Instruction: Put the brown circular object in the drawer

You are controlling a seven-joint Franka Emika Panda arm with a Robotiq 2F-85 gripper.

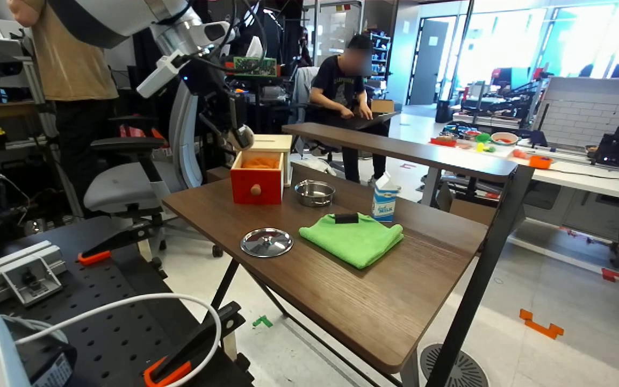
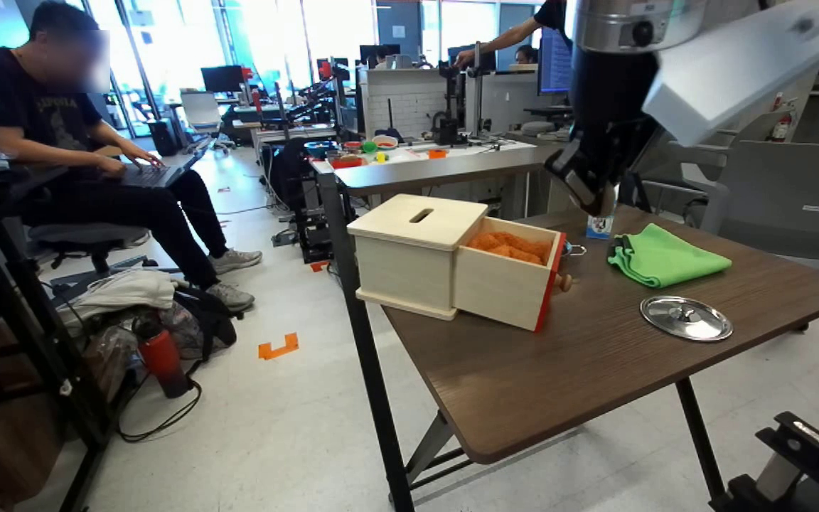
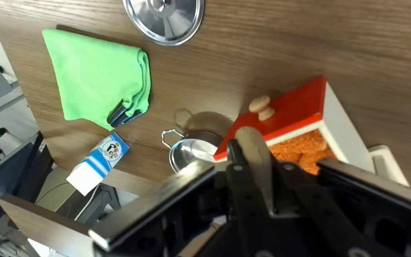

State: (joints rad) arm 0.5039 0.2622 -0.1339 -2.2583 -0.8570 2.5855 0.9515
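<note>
One brown circular object (image 3: 252, 143) hangs pinched in the gripper (image 1: 240, 137), higher than the pulled-out drawer (image 1: 257, 179).

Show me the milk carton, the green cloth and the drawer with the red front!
Milk carton (image 1: 383, 205): in an exterior view, on its lettered side.
Green cloth (image 3: 97, 79): in the wrist view, on the middle of its folded top.
Drawer (image 1: 257, 178): in an exterior view, on its red front.

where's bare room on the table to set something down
Bare: in an exterior view, the table between the drawer, lid and nearest corner; also between green cloth and the end away from the drawer. Crowded: pot close beside drawer, milk carton near cloth.
</note>
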